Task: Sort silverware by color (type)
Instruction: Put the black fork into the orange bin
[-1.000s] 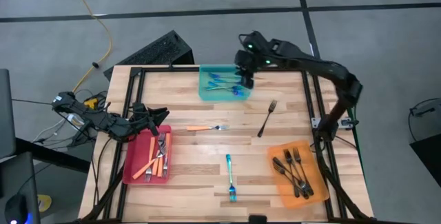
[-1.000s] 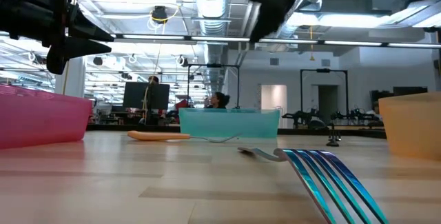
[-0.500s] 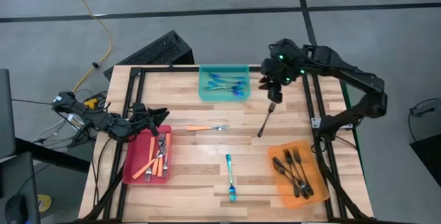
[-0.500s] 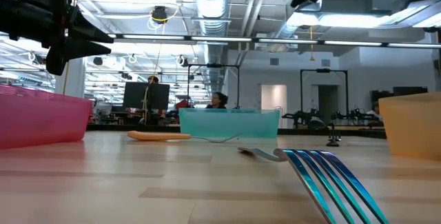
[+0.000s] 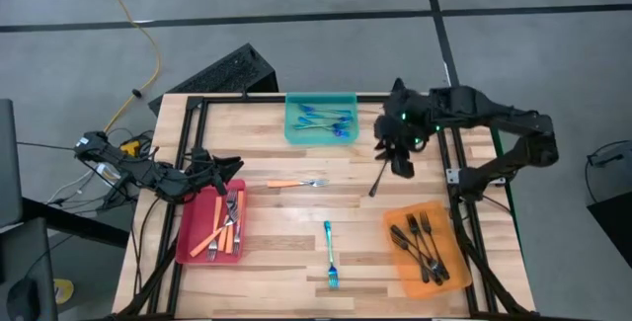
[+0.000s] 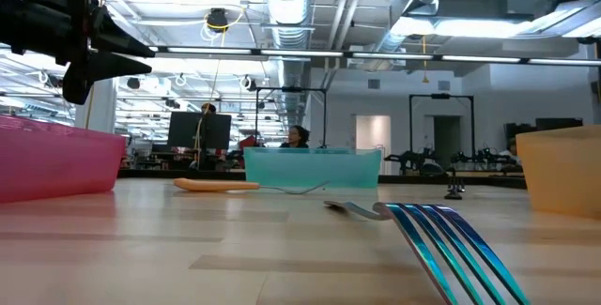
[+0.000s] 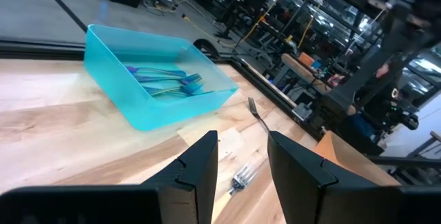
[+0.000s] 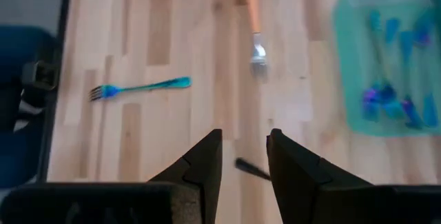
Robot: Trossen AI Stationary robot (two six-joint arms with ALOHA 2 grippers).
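Observation:
A dark fork (image 5: pixel 379 177) lies loose on the wood at the right. My right gripper (image 5: pixel 392 155) hovers open above its far end, and part of the fork (image 8: pixel 251 170) shows between the fingers, below them. An orange-handled fork (image 5: pixel 296 183) and a teal fork (image 5: pixel 330 254) lie loose mid-table. The teal tray (image 5: pixel 293 131) holds blue forks, the red tray (image 5: pixel 193 232) holds orange-handled forks, and the orange tray (image 5: pixel 400 262) holds dark forks. My left gripper (image 5: pixel 233 166) waits open over the red tray's far end.
Black frame rails (image 5: pixel 188 123) run along the table's left, right and far edges. Bare wood lies between the three trays, around the loose forks. The low view shows the teal fork's tines (image 6: pixel 451 239) close up, with people in the room beyond.
My right gripper has swung from over the teal tray toward the table's right edge, then nearer, ending above the loose dark fork. It has risen and tipped more steeply downward. No fork has moved.

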